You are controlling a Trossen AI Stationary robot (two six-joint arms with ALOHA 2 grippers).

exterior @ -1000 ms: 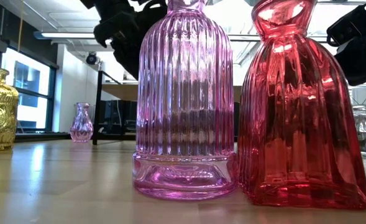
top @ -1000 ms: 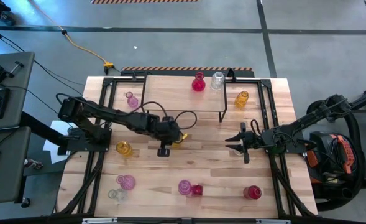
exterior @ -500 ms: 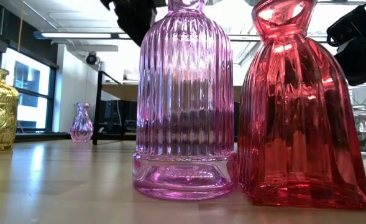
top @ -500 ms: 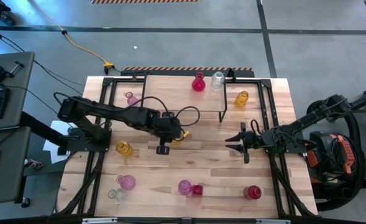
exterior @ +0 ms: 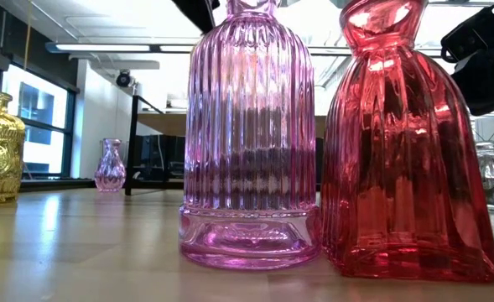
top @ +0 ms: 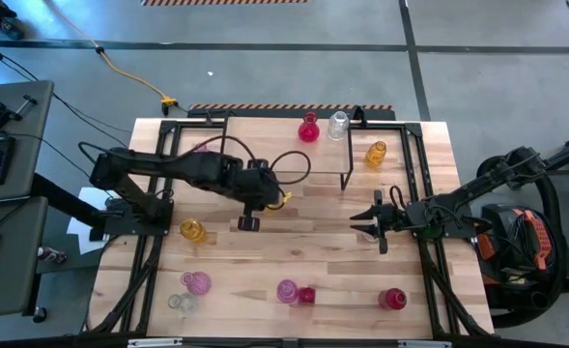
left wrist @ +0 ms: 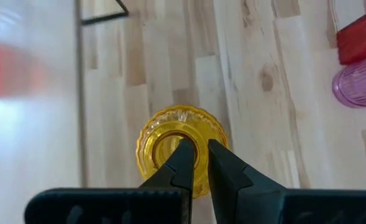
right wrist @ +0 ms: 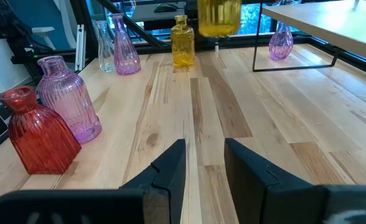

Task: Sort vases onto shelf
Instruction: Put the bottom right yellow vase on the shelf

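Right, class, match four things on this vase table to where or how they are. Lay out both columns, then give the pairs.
Things:
1. left gripper
2. right gripper
3. far clear vase
4. pink ribbed vase

Places or states:
A. on the table, right beside a red vase
B. on the shelf
C. shut on the rim of a yellow vase
D. open, holding nothing

Pairs: 1-C, 2-D, 3-B, 4-A
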